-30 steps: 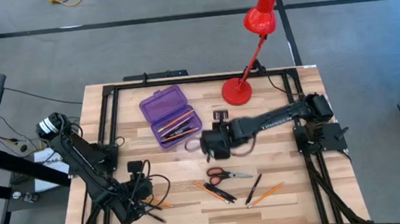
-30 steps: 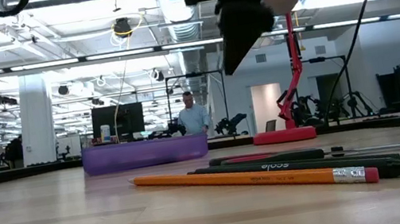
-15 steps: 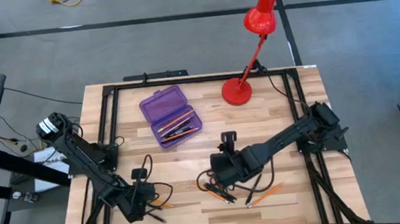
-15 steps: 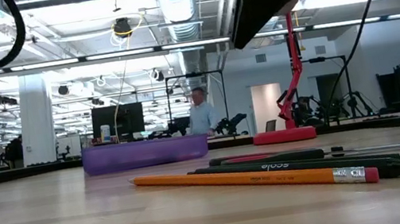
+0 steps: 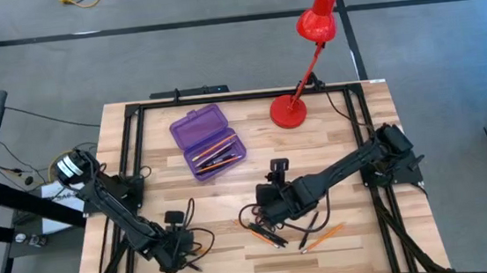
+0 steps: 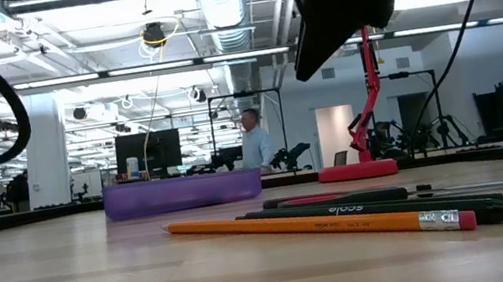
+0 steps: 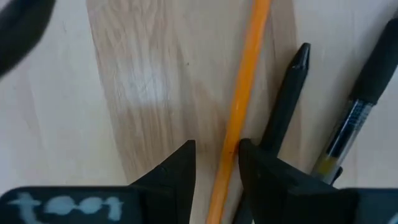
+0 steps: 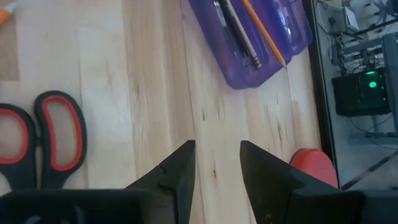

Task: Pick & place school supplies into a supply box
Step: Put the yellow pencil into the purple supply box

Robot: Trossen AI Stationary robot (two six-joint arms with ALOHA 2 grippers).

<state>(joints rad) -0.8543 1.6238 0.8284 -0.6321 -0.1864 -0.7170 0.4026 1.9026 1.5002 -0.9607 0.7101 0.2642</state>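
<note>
Fingertips on your left gripper (image 7: 216, 163) stand a narrow gap apart, astride an orange pencil (image 7: 239, 109) without yet pinching it, so judge that as a lined-up grasp, not a hold. That pencil's long axis runs straight ahead of the wrist, between the fingers, with two black pens (image 7: 283, 112) lying just beside it and nearly parallel; you cannot tell from the wrist view which end carries the eraser. From above, this gripper (image 5: 175, 246) sits low at the table's near left edge. Your right gripper (image 8: 216, 163) is parted and empty, hanging over bare wood beside the red-handled scissors (image 8: 37, 140), whose loops point away from the wrist. It hovers above the cluster of supplies near the table's middle front (image 5: 272, 206), probably choosing its next pick. The purple supply box (image 5: 207, 142) lies open toward the back, lid flung behind, so items drop in freely; the pencils and pens already inside lie along its length. A red lamp (image 5: 297, 96) stands well apart.
</note>
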